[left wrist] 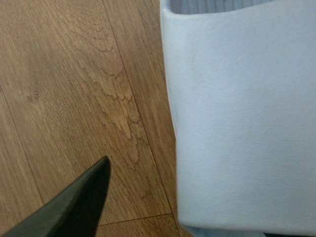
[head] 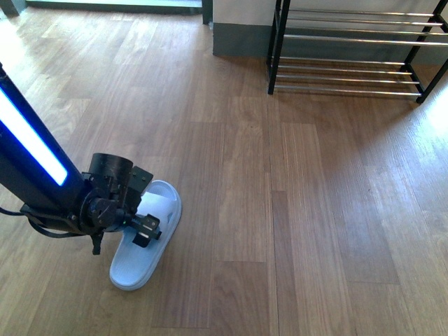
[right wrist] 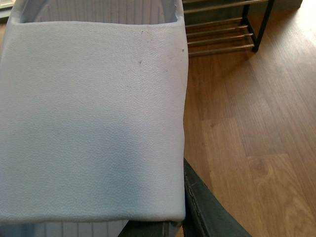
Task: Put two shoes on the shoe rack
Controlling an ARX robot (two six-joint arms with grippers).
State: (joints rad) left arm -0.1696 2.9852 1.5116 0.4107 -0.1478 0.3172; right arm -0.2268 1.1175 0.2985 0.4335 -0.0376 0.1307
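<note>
A slide sandal (head: 136, 264) lies flat on the wooden floor (head: 280, 210), low on the left side of the front view. It is pale blue-white, with a thick smooth sole and one wide band across the top. Up close, the band (left wrist: 237, 123) looks soft and plain, and the footbed past it has thin ribs. In the right wrist view a wide pale band (right wrist: 94, 123) with a few tiny dark specks shows; whether it is the same sandal cannot be told. The shoe rack (head: 350, 49) (right wrist: 217, 38) stands upright far off on the right, well apart from the sandal. It has a black frame and thin silver rods.
</note>
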